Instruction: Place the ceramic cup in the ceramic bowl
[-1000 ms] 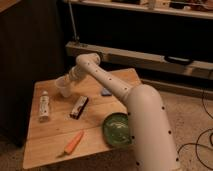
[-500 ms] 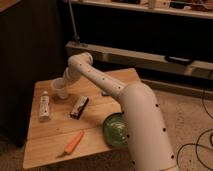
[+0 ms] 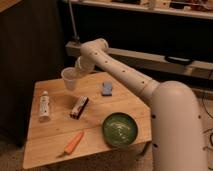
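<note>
Above the bench [image 3: 52, 131], the end effector [image 3: 79, 67] clamped the ceramic cup [image 3: 70, 79] by its rim; slippage could drop it short of the ceramic bowl [image 3: 120, 129].

One each is showing: ceramic cup [image 3: 70, 78], ceramic bowl [image 3: 120, 129], white bottle [image 3: 44, 106], carrot [image 3: 74, 142], blue sponge [image 3: 107, 88], dark snack bar [image 3: 79, 107], wooden table [image 3: 52, 131], and gripper [image 3: 79, 66], sitting by the cup, upper left.

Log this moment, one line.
tool: at ceramic cup, rear of table | ceramic bowl: empty, table front | cup in bowl: not yet
</note>
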